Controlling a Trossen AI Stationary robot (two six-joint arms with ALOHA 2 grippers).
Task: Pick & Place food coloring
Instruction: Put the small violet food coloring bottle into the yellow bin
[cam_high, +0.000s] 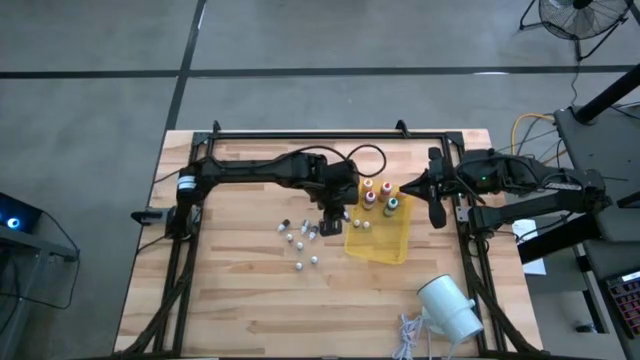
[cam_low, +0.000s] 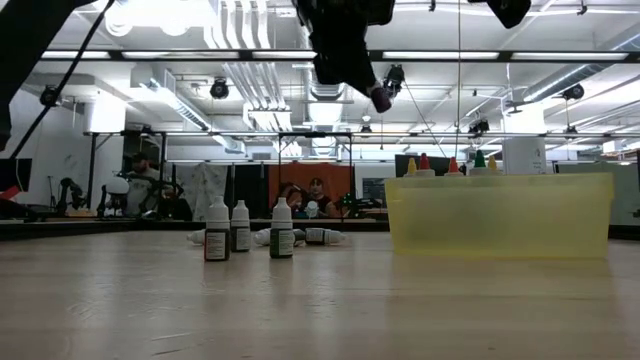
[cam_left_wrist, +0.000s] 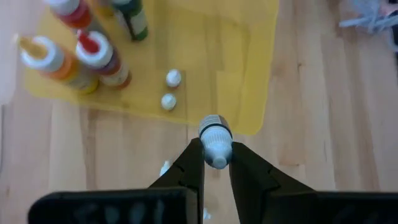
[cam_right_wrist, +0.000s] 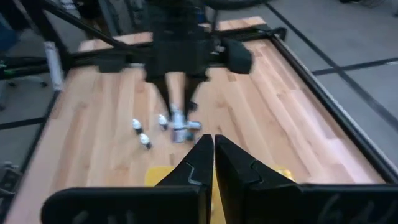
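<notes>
My left gripper (cam_left_wrist: 216, 157) is shut on a tiny whitish vial (cam_left_wrist: 215, 138) of food coloring, high above the table beside the left edge of the yellow tray (cam_high: 392, 240). In the tray stand several bottles with coloured tops (cam_high: 378, 195) and two tiny vials (cam_left_wrist: 170, 89). Several more vials (cam_high: 300, 238) stand or lie on the wooden table left of the tray. My right gripper (cam_right_wrist: 213, 154) is shut with nothing in it, raised at the table's right side (cam_high: 437, 190). My left gripper pinches the vial between its two fingertips (cam_left_wrist: 194, 160), one on each side of its body (cam_left_wrist: 216, 155). The fingers slant down from the table's left. The vial's end with the dark ring (cam_left_wrist: 214, 129) sticks out past the fingertips. The vial is lifted clear of the table.
A big white cylinder (cam_high: 450, 305) lies at the table's near right corner, with a cable (cam_high: 408, 335) beside it. A black frame (cam_high: 330, 135) runs along the far, left and right sides of the table. Bare wood lies at the near left.
</notes>
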